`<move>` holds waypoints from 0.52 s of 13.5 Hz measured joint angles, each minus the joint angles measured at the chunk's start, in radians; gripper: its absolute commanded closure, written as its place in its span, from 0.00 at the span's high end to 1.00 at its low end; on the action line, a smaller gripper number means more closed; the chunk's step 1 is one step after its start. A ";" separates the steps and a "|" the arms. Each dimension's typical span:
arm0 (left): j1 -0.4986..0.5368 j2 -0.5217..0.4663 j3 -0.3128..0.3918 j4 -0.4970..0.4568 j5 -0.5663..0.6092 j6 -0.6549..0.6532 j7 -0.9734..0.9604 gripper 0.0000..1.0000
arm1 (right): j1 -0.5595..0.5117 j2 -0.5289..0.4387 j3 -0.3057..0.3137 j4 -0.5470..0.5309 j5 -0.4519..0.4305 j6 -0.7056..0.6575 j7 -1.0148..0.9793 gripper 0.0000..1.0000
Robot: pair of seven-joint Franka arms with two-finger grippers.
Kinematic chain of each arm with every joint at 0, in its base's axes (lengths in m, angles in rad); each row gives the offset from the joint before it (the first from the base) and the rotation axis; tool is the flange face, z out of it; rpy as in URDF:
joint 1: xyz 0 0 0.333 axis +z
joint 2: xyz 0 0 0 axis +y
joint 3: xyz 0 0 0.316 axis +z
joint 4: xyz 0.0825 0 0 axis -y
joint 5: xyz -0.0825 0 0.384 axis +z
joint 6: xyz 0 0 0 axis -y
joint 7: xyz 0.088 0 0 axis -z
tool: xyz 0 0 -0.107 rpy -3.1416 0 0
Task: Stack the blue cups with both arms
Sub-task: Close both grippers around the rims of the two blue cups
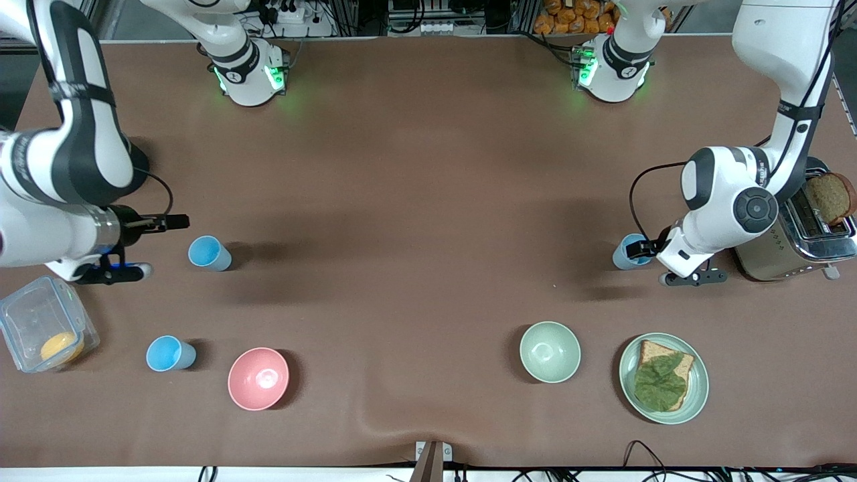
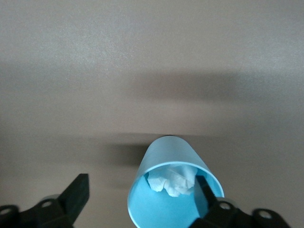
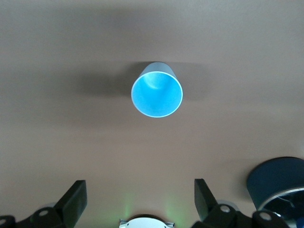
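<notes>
Three blue cups stand on the brown table. One cup (image 1: pixel 624 253) at the left arm's end holds crumpled white paper, as the left wrist view (image 2: pixel 164 166) shows. My left gripper (image 1: pixel 641 249) (image 2: pixel 140 187) is open at this cup's rim. One finger (image 2: pixel 204 192) is inside the cup and the other is well outside it. A bright cup (image 1: pixel 209 253) stands at the right arm's end and also shows in the right wrist view (image 3: pixel 156 95). My right gripper (image 1: pixel 175 221) (image 3: pixel 137 190) is open and empty, a short way from this cup. Another cup (image 1: pixel 171 353) stands nearer the front camera.
A pink bowl (image 1: pixel 258 378) sits beside the nearest cup. A pale green bowl (image 1: pixel 550 351) and a green plate (image 1: pixel 696 395) with bread and a leaf lie near the front edge. A toaster (image 1: pixel 770 258) stands by the left arm, a clear container (image 1: pixel 27 314) by the right arm.
</notes>
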 measured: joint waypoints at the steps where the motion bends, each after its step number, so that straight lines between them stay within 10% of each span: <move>1: 0.000 0.003 0.000 -0.001 0.000 0.000 0.000 0.47 | -0.006 0.000 -0.001 -0.038 0.000 0.042 -0.002 1.00; 4: 0.000 0.022 0.000 -0.001 0.000 0.000 0.000 0.00 | -0.031 0.001 -0.003 -0.124 0.000 0.176 -0.026 1.00; 7: 0.000 0.032 0.000 0.000 0.000 0.002 0.000 0.00 | -0.046 0.019 -0.004 -0.190 0.000 0.309 -0.040 1.00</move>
